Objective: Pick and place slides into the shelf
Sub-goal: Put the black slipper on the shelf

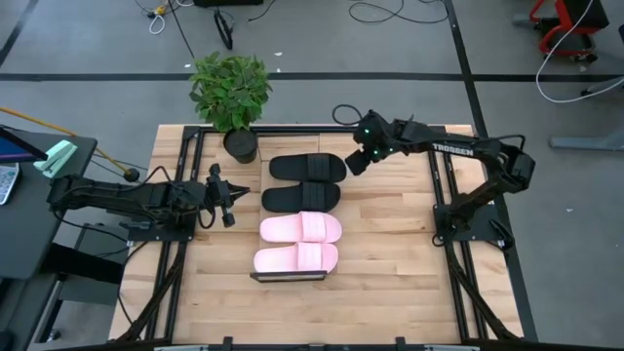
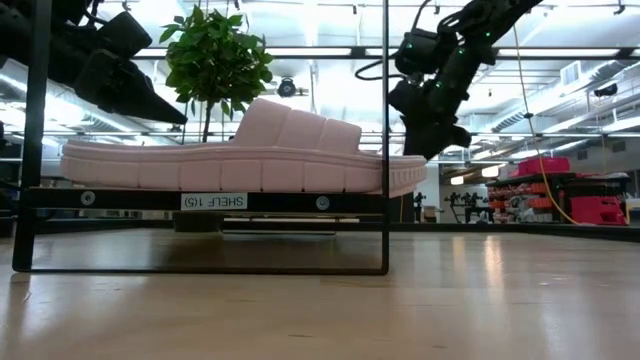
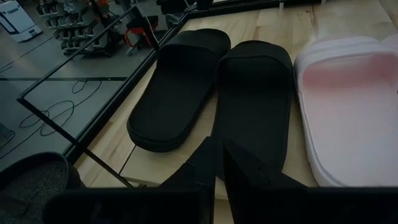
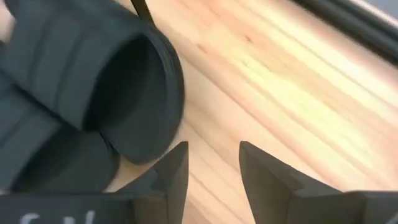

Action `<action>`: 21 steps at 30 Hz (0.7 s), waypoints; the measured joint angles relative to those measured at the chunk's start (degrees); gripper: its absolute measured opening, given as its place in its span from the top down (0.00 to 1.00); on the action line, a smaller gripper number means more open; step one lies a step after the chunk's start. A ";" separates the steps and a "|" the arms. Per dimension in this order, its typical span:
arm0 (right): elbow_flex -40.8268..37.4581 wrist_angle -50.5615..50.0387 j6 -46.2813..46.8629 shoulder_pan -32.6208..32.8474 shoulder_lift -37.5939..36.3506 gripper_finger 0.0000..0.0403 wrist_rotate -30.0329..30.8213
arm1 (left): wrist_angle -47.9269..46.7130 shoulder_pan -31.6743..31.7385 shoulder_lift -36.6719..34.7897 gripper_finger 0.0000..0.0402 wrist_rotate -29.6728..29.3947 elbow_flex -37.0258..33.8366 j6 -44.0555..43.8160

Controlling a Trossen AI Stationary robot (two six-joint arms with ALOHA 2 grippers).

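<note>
All four slides lie side by side in a row on the shelf (image 1: 288, 277), soles down. The two black slides (image 1: 306, 167) (image 1: 300, 197) are toward the far side and the two pink slides (image 1: 300, 228) (image 1: 295, 257) toward the near side. In the low view the nearest pink slide (image 2: 240, 150) rests on the shelf board (image 2: 120, 199). My right gripper (image 1: 356, 162) (image 4: 214, 168) is open and hovers just right of the far black slide (image 4: 93, 81). My left gripper (image 1: 230, 201) (image 3: 219, 165) is shut, left of the black slides (image 3: 255, 99), touching nothing.
A potted plant (image 1: 231, 93) stands at the table's far edge, just left of the far black slide and a little further back. Black metal rails (image 1: 185, 175) (image 1: 444, 185) run along the left and right sides. Bare wood (image 1: 390, 244) lies right of the slides.
</note>
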 joint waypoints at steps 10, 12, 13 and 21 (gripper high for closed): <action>-14.92 9.12 9.30 -0.58 -5.07 0.58 4.32 | -0.15 -0.01 -0.01 0.94 0.02 0.00 -0.56; -20.17 16.91 12.44 0.03 -7.71 0.58 1.82 | -0.40 -0.01 -0.02 0.94 0.02 0.00 -0.74; -22.79 22.02 14.03 0.24 -9.22 0.58 0.65 | -0.46 0.01 0.01 0.94 0.04 0.00 -0.74; -38.69 57.67 27.48 -0.72 -13.38 0.58 -7.59 | -0.42 0.00 -0.02 0.91 0.02 0.00 -0.98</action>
